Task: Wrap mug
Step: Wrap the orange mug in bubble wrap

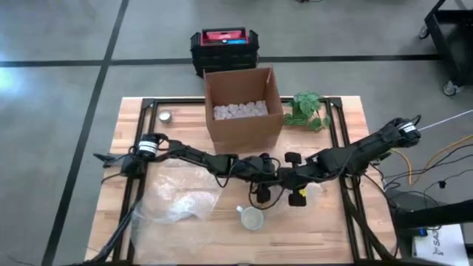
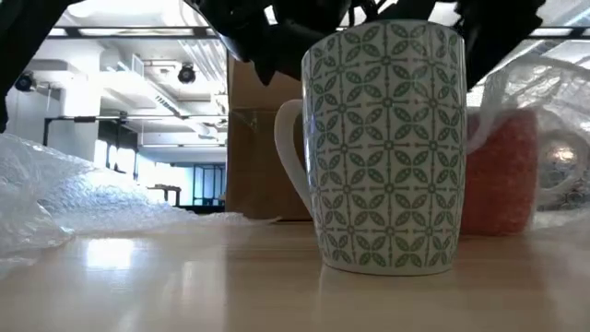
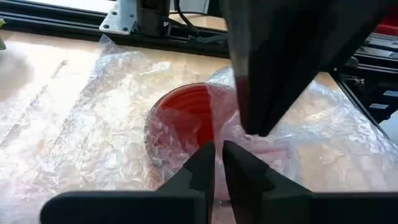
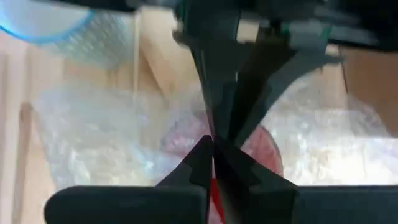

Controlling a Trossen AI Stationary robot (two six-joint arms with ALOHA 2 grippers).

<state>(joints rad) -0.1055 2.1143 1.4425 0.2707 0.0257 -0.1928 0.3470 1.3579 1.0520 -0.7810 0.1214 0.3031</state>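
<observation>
So we're mid-wrap here, and the mug being wrapped is the red mug (image 3: pixel 186 121), not the green-patterned mug (image 1: pixel 252 218) standing bare near the front edge of the counter (image 1: pixel 185 122). The red one sits in the middle of the counter, tucked in bubble wrap (image 3: pixel 93 124), right under where the two arms meet. The left gripper (image 3: pixel 217 155) has its jaws pinched down narrow on a fold of the wrap just over the mug's rim, and the right gripper (image 4: pixel 211 152) comes in from the other side with its jaws closed to a sliver. It's probably nipping the same film, but that view is smeary enough that I wouldn't swear to it. More loose bubble wrap (image 1: pixel 181 207) lies off toward the left front, and the cardboard box (image 1: pixel 242 103) with packing peanuts waits behind. My guess at the next move: pull that pinched flap across the mug's open mouth and tuck it down, keeping tension so the film doesn't spring back off.
</observation>
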